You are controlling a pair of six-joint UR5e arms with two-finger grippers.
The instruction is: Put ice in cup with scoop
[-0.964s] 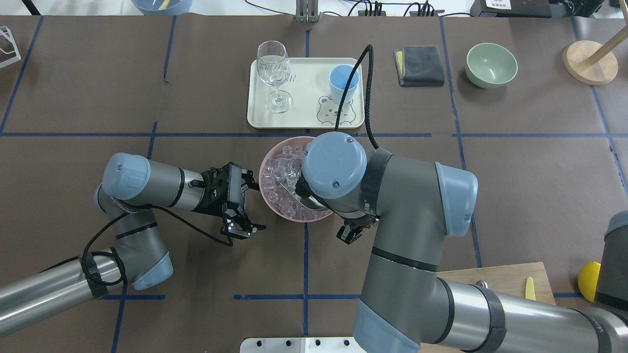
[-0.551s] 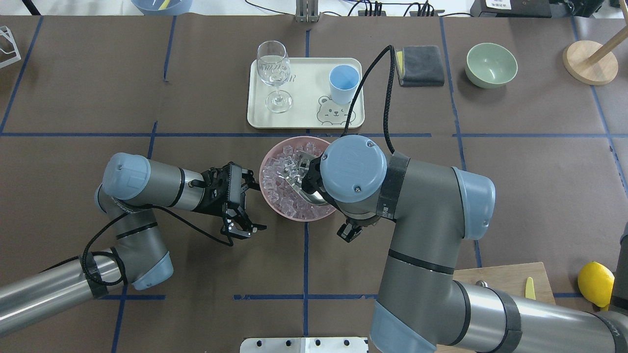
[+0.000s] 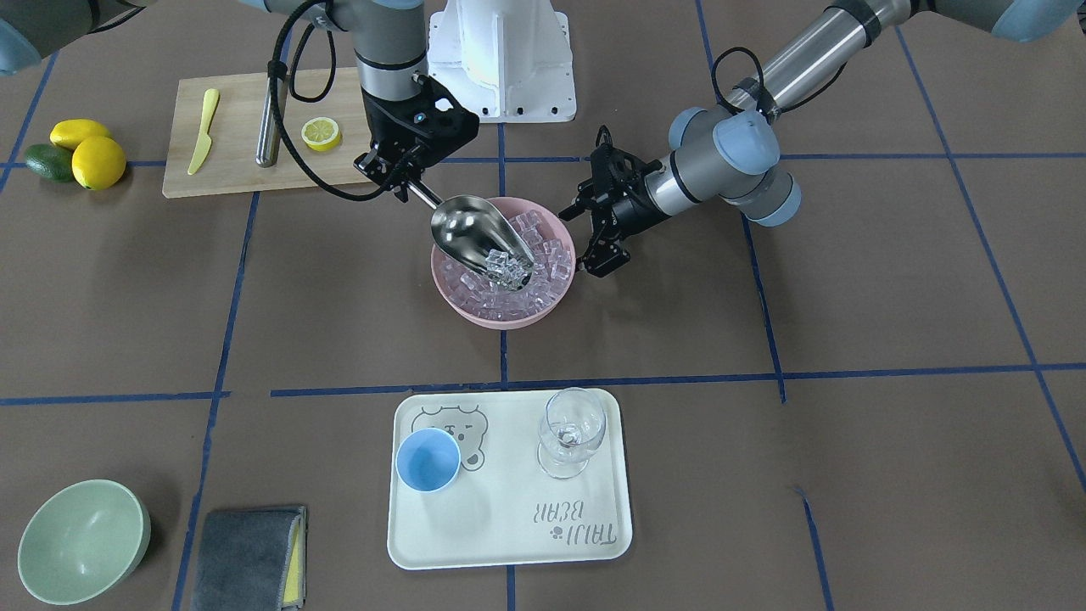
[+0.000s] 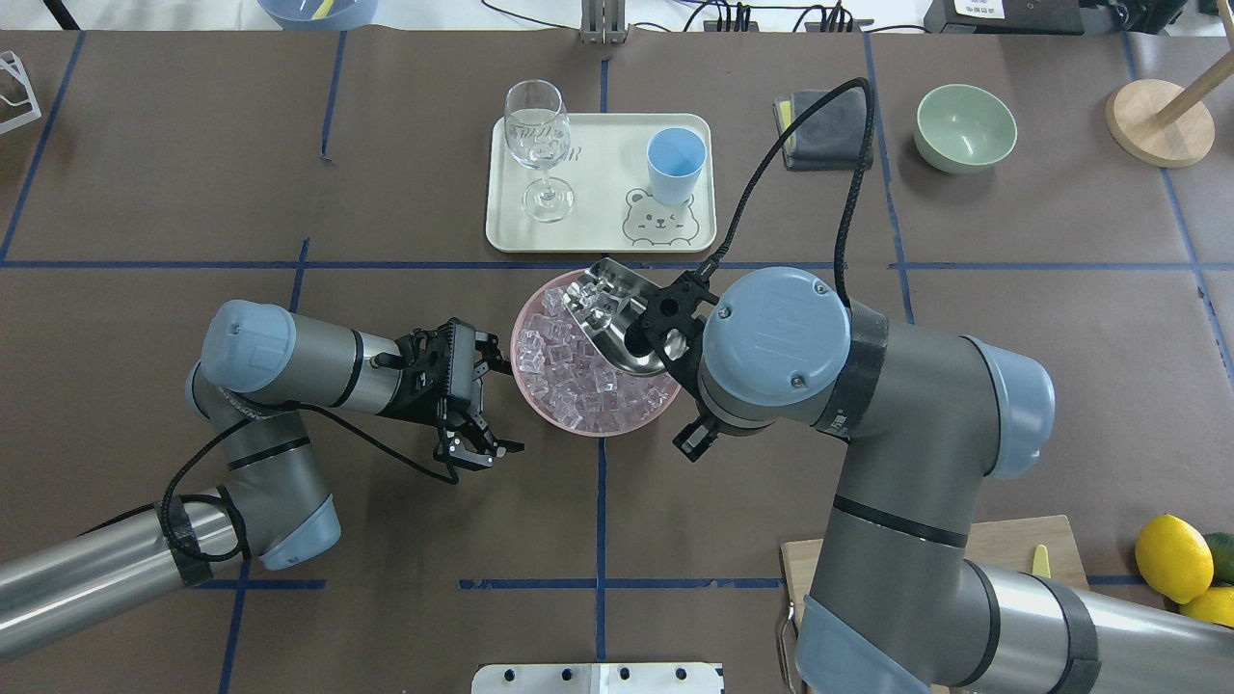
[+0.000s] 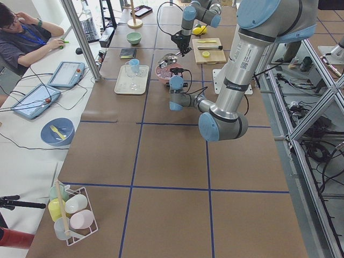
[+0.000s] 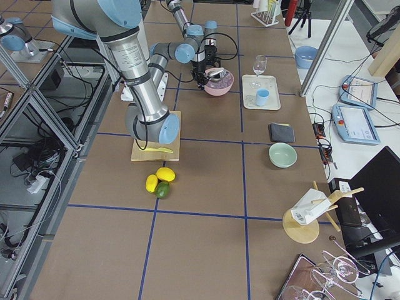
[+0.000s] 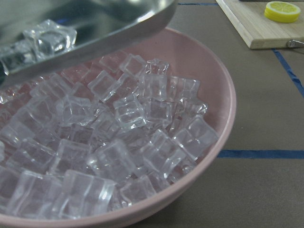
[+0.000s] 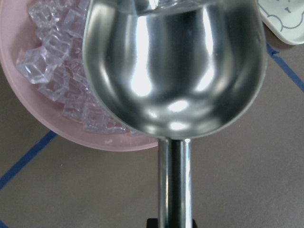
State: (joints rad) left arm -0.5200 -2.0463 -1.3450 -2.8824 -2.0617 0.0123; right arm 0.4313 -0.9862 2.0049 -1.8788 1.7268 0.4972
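My right gripper (image 3: pixel 404 182) is shut on the rod handle of the steel scoop (image 3: pixel 473 235). The scoop's blade (image 4: pixel 622 313) hangs tilted over the pink bowl (image 4: pixel 578 430), with a few ice cubes (image 3: pixel 506 267) at its front lip near the bowl's far rim. The bowl is full of ice (image 7: pixel 118 142). The scoop fills the right wrist view (image 8: pixel 175 66). My left gripper (image 4: pixel 494 407) is open and empty beside the bowl's left rim. The light-blue cup (image 4: pixel 675 162) stands empty on the cream tray (image 4: pixel 598 241) beyond the bowl.
A clear stemmed glass (image 4: pixel 537 135) stands on the tray's left. A grey cloth (image 4: pixel 819 130) and a green bowl (image 4: pixel 964 127) lie at the far right. A cutting board (image 3: pixel 246 174) holds a yellow knife, a steel cylinder and a lemon half. Lemons (image 4: pixel 1171 557) lie near it.
My right arm has turned its gripper a little and tilted the scoop out of the ice pile, carrying a few cubes toward the bowl's far rim. The left arm has not moved.
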